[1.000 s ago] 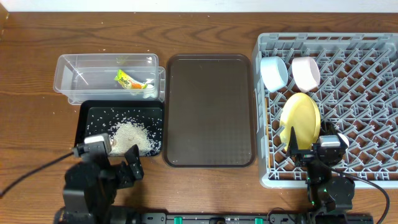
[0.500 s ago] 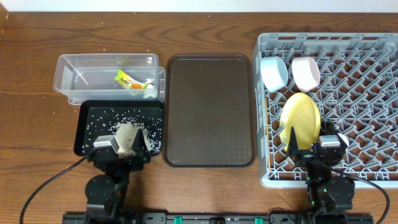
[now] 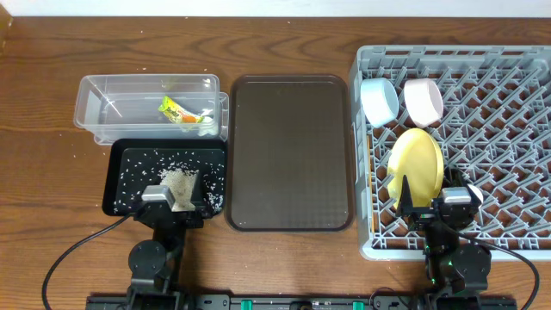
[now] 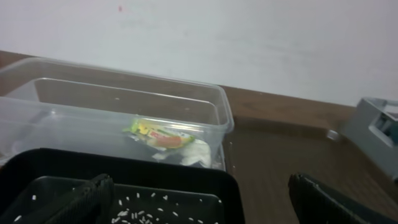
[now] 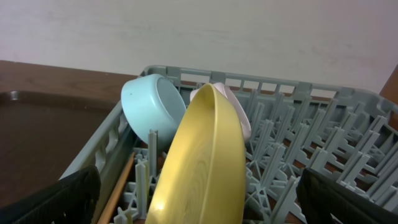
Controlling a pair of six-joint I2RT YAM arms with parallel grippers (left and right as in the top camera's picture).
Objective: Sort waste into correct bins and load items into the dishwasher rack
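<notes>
The clear tub (image 3: 103, 110) holds the green-yellow wrapper (image 3: 176, 111), which also shows in the left wrist view (image 4: 163, 136). The black tray (image 3: 129, 159) in front of it holds loose rice (image 3: 176, 182). My left gripper (image 3: 176, 207) is open and empty over the tray's front edge (image 4: 199, 210). The grey rack (image 3: 508, 103) holds the light-blue bowl (image 3: 379, 101), the light-pink bowl (image 3: 424, 101) and the yellow plate (image 3: 416, 162) standing on edge. My right gripper (image 3: 435, 205) is open, with its fingers on either side of the plate (image 5: 208, 155), apart from it. A chopstick (image 5: 117, 186) lies left of the plate.
The dark-brown serving tray (image 3: 289, 151) lies between the bins and the rack. Bare wooden table (image 3: 43, 172) runs left of the bins. A cable (image 3: 77, 237) trails from the left arm.
My left arm has swung right and squared up over the black tray's front edge, covering part of the rice. The right arm and the rack's contents have not moved.
</notes>
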